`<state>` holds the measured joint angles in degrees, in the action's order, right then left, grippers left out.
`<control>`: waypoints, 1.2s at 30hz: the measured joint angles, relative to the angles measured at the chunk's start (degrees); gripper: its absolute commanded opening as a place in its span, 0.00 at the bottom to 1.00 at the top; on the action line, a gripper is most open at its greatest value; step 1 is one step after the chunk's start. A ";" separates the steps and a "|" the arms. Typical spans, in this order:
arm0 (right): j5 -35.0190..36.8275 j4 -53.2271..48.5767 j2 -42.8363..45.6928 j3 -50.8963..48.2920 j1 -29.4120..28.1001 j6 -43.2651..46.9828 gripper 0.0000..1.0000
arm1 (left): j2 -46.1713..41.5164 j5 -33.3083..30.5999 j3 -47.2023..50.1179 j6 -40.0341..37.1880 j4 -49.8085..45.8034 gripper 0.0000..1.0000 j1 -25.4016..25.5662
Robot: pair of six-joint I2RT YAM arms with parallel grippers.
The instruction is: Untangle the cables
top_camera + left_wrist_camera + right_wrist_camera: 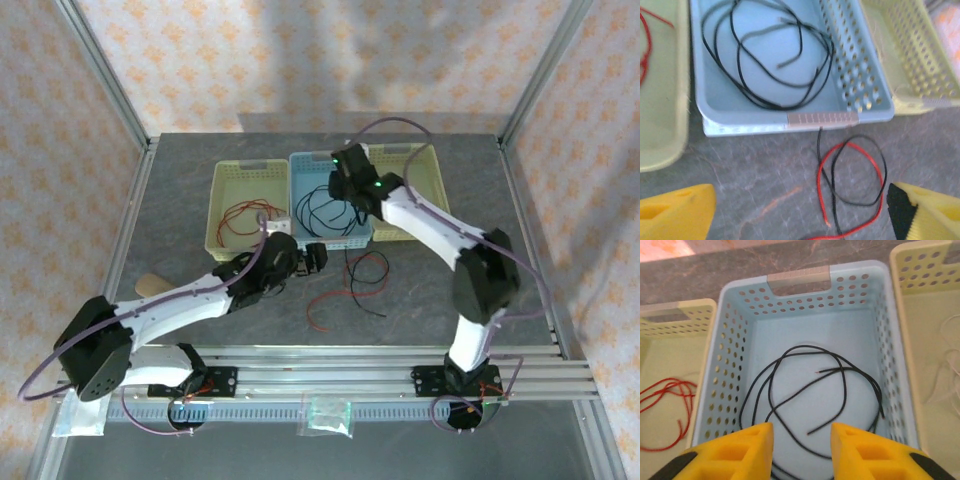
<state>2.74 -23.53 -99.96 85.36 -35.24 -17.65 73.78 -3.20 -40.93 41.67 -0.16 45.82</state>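
A red cable [818,182] and a black cable [857,203] lie looped through each other on the table, just in front of the blue basket [822,119]. My left gripper [800,220] hovers to the left of them, open, with nothing between its yellow fingers [675,215]. In the top view this pair [355,280] lies right of the left gripper [315,258]. More black cables [805,346] lie loose on the blue basket's floor [799,277]. My right gripper [802,450] hangs above them, open and holding nothing.
A yellow basket [225,175] left of the blue one holds red cables [665,395]. The yellow basket [900,270] on the right holds pale white cables [945,370]. A wooden piece [150,285] lies at the table's left. A small clear bag [328,412] sits on the front rails.
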 measured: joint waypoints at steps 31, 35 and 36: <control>-12.26 3.02 28.06 -46.29 13.70 -10.36 0.25 | 27.17 5.97 -12.79 0.76 10.69 0.50 11.56; -13.68 5.64 25.42 -46.29 13.70 -8.39 0.25 | 27.28 6.25 -12.04 1.11 12.31 0.49 11.56; -13.99 6.23 24.92 -46.29 13.70 -7.80 0.25 | 27.36 6.27 -11.85 1.33 12.52 0.49 11.56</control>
<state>-11.25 -17.30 -75.05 39.07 -21.54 -25.45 101.14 3.07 -52.77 43.00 12.36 57.39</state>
